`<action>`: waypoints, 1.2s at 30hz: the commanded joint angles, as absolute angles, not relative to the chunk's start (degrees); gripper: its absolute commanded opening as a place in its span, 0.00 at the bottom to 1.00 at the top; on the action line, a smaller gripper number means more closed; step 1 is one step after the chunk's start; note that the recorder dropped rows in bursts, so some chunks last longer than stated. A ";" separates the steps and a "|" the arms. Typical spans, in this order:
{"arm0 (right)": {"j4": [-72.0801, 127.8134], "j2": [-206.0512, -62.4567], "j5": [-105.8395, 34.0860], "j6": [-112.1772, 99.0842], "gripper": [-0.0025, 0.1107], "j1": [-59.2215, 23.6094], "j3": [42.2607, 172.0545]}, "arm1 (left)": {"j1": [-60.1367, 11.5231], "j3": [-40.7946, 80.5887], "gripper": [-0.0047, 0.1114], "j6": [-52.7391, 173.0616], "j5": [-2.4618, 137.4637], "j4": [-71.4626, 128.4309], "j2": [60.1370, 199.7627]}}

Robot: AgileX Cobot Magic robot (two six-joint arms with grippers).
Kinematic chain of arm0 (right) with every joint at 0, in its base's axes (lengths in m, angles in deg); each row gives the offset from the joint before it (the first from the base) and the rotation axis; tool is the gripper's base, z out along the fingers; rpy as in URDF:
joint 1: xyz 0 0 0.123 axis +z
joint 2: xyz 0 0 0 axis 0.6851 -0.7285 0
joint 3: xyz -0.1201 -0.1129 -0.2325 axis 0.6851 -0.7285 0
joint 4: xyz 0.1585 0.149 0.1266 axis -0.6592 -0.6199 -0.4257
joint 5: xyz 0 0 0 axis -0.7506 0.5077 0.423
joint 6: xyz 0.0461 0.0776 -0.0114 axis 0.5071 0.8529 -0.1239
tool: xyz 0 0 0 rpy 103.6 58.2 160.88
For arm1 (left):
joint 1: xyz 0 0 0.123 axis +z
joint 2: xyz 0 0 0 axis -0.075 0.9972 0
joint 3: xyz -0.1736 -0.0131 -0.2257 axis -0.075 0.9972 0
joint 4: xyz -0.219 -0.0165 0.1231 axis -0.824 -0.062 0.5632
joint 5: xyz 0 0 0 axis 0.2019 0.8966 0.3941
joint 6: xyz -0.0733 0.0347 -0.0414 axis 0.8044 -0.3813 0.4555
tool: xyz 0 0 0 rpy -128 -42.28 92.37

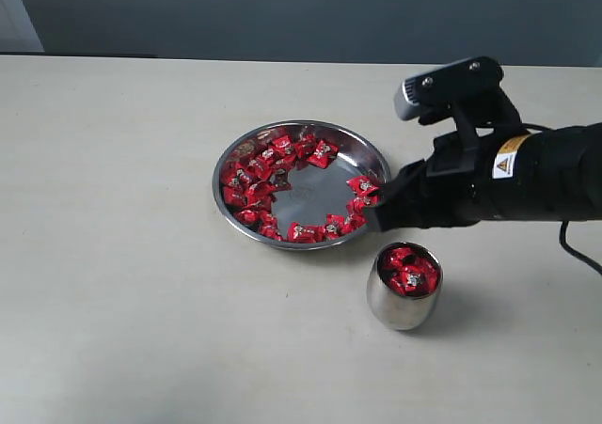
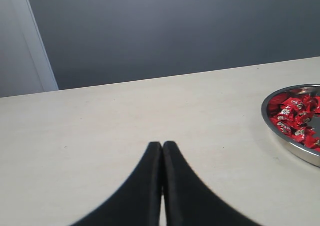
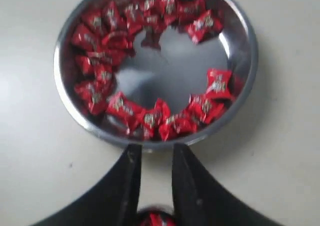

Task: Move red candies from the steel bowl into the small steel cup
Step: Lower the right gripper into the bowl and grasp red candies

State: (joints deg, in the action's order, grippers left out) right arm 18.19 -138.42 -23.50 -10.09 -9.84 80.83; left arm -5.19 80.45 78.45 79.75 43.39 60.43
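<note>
Red candies [image 1: 259, 175] ring the steel bowl [image 1: 324, 194] and fill the small steel cup [image 1: 403, 306] beside it on the counter [image 1: 122, 255]; right end effector [image 3: 156, 151] parted, empty, at the bowl's rim, left end effector [image 2: 162, 145] clenched

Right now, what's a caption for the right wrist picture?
Open right gripper by the rim of the steel bowl, red candies ringing its bare middle.
</note>
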 commanded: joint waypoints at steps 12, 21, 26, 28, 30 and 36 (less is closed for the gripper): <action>27.25 -156.82 -24.92 -10.31 0.31 -9.93 101.10 | -5.56 80.59 0.04 78.66 79.42 43.15 60.14; 28.74 -169.63 -17.85 -10.31 0.42 -9.93 112.96 | -5.56 80.59 0.04 78.66 79.42 43.15 60.14; 25.88 -172.02 -15.81 -10.31 0.42 -9.93 113.58 | -5.56 80.59 0.04 78.66 79.42 43.15 60.14; 24.70 -172.02 -15.19 -10.41 0.42 -9.83 113.58 | -5.56 80.59 0.04 78.66 79.42 43.15 60.14; 24.18 -172.02 -15.54 -11.27 0.42 -9.47 113.58 | -5.56 80.59 0.04 78.66 79.42 43.15 60.14; 21.63 -172.02 -19.45 -13.94 0.42 -8.17 113.58 | -5.56 80.59 0.04 78.66 79.42 43.15 60.14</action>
State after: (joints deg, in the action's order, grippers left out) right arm 22.67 -172.10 -17.09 -12.74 -8.69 113.10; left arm -5.19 80.45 78.45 79.75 43.39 60.43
